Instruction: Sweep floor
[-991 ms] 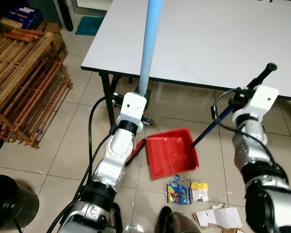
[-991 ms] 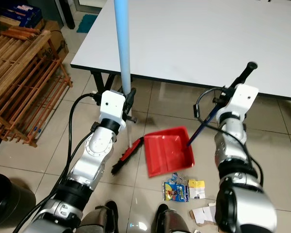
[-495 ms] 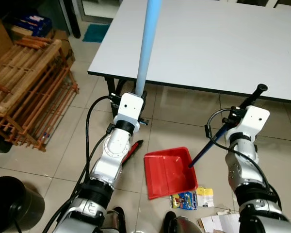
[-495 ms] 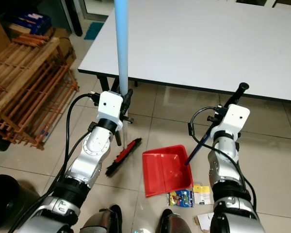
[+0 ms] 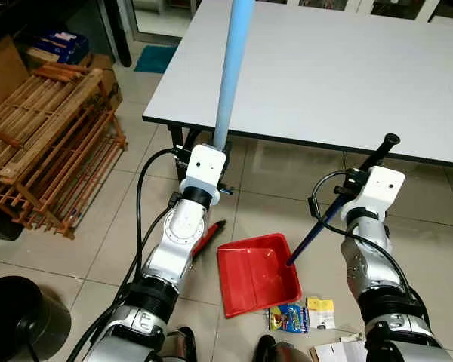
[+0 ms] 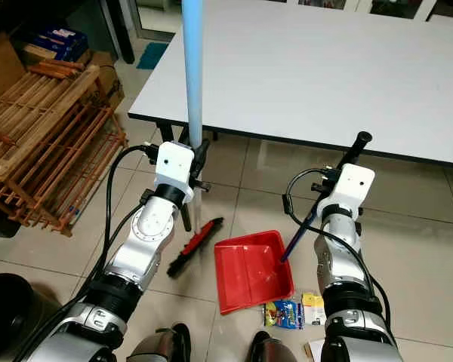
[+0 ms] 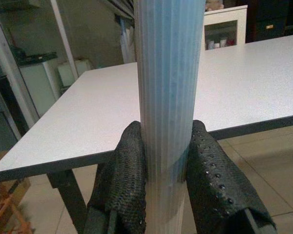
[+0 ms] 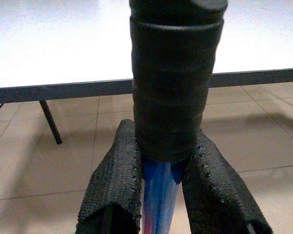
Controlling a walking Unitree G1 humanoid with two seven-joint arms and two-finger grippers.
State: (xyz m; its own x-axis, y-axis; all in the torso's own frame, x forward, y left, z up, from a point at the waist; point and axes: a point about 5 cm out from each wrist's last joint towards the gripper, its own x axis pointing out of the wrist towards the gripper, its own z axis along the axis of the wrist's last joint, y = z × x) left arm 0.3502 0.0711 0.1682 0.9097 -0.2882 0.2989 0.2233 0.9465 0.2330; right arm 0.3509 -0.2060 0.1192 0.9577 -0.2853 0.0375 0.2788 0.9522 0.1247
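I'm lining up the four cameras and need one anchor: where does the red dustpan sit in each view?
Left eye view: red dustpan on the floor tiles, low centre, beside the snack packet.
Right eye view: low centre, right of the broom head.
Left wrist view: not in it.
Right wrist view: not in it.
Shared landmark: the white table.

One broom (image 6: pixel 194 249), one red dustpan (image 5: pixel 257 274), one white table (image 5: pixel 340 68), one wooden rack (image 5: pixel 41 143) at left, one black bin (image 5: pixel 15 320) lower left, two small wrappers (image 5: pixel 302 315), and some cardboard scraps (image 5: pixel 340 352) at the bottom edge.
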